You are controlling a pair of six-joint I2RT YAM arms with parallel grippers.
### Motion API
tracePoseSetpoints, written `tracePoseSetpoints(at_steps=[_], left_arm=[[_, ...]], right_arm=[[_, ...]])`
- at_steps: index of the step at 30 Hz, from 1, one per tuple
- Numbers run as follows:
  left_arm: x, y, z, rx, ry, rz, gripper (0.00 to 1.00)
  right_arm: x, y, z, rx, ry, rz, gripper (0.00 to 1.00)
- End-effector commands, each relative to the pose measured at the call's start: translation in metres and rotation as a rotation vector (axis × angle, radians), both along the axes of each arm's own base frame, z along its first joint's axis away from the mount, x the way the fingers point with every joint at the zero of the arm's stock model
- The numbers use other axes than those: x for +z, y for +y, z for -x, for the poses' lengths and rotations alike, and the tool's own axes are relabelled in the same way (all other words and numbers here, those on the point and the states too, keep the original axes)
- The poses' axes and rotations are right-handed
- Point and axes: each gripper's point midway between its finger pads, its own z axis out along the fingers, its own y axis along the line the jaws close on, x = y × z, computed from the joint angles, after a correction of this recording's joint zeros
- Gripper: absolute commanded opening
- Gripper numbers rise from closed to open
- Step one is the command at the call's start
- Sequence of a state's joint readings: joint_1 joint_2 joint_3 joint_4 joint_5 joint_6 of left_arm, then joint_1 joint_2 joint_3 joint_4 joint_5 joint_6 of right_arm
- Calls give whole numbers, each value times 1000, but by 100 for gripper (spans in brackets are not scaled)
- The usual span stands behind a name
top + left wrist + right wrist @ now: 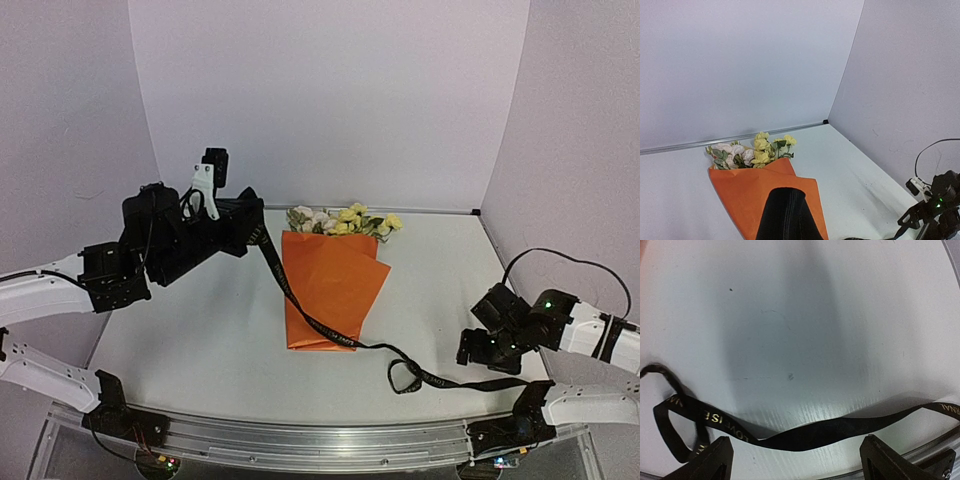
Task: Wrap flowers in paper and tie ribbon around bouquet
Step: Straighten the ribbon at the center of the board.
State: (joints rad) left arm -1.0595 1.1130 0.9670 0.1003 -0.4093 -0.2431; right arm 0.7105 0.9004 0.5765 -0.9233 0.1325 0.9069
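The bouquet lies mid-table: orange paper (330,290) folded around the flowers (345,220), whose yellow and cream blooms poke out at the far end. My left gripper (250,213) is raised at the paper's left and shut on one end of the black ribbon (300,305). From there the ribbon runs down across the paper to a loop near the right arm. In the left wrist view the ribbon (787,215) hides my fingers, with the paper (740,192) and flowers (752,152) beyond. My right gripper (800,465) is open low over the table, and the ribbon (815,432) lies loose between its fingertips (715,460).
The white table (200,330) is closed in by pale walls at the back and on both sides. A metal rail (320,445) runs along its near edge. The right arm's cable (560,258) arcs above the table's right side.
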Motion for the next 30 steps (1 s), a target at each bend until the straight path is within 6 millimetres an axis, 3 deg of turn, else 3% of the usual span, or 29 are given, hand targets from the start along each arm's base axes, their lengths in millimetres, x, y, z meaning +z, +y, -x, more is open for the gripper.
tracePoseSetpoints(at_steps=[1,5,13,19,30], left_arm=[[32,11,0,38,-44,21,0],[37,16,-2,61,-46,25,0],[38,26,1,74,-51,20,0],[38,33,3,92,-59,19,0],[37,45,3,129,-60,9,0]], right_arm=[[-18,-17,13,-154,65,42,87],[-28,-31,18,-312,60,60,84],[-39,-77,30,-551,-69,133,79],[-32,-75,22,-579,-27,147,82],[-63,-103,40,-749,10,172,78]])
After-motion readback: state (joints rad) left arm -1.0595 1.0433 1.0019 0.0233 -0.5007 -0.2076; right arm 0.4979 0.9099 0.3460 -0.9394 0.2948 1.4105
